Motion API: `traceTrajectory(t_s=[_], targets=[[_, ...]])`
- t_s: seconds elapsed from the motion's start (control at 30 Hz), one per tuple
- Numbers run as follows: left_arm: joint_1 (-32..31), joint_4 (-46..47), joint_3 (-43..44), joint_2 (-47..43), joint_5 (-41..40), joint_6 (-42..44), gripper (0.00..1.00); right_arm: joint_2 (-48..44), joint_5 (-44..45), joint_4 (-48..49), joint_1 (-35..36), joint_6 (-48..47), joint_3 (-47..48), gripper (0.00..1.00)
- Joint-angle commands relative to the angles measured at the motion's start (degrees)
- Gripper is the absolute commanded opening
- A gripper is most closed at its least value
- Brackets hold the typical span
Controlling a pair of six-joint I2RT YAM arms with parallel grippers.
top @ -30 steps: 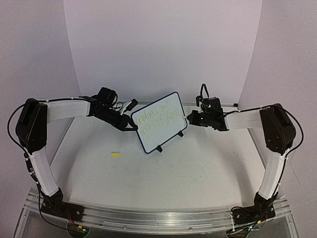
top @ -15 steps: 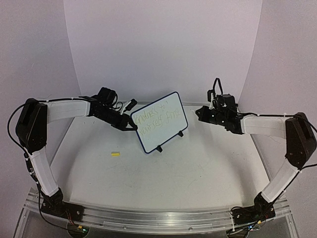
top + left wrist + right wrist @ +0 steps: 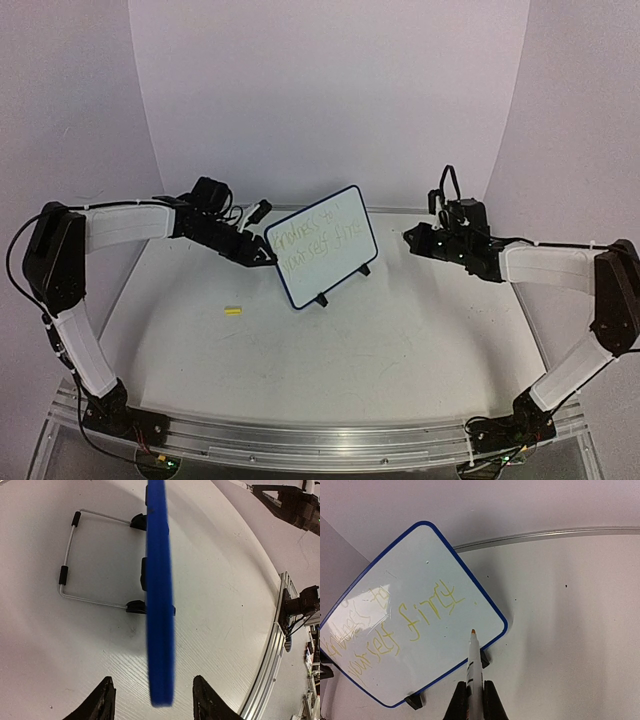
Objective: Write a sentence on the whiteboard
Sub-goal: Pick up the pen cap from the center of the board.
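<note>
The whiteboard [image 3: 335,262] stands tilted on its clip feet and wire stand [image 3: 67,575] at the back middle of the table. The sentence [image 3: 318,243] runs over it in two faint yellow lines, which read clearer in the right wrist view [image 3: 420,622]. My left gripper [image 3: 268,258] is open at the board's left edge. Its fingers [image 3: 106,695] stand apart on either side of the blue rim [image 3: 160,605] without touching it. My right gripper [image 3: 412,238] is off to the board's right, shut on a white marker [image 3: 475,665]. The marker's orange tip points at the board [image 3: 415,575] from a short distance.
A small yellow eraser [image 3: 233,311] lies on the table left of the board. An aluminium rail [image 3: 320,440] runs along the near edge. White backdrop walls close in the back and both sides.
My left gripper has opened and let go of the board's edge. My right gripper has pulled back to the right, away from the board, with the marker still held.
</note>
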Motion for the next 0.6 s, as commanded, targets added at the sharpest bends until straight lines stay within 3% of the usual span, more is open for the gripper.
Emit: traceTrajectory(t_s=[0.0, 0.23, 0.57], targets=[[-0.2, 3.0, -1.3, -5.6, -1.6, 1.0, 0.55, -3.0, 0.3, 0.8, 0.3, 0.5, -0.3, 0.00], [-0.2, 9.4, -6.8, -13.1, -6.6, 1.8, 0.60, -5.4, 0.3, 0.8, 0.3, 0.3, -1.7, 0.00], [-0.2, 15.3, -15.9, -27.5, -22.7, -4.8, 0.59, -11.4, -3.6, -2.7, 0.2, -3.9, -2.8, 0.00]])
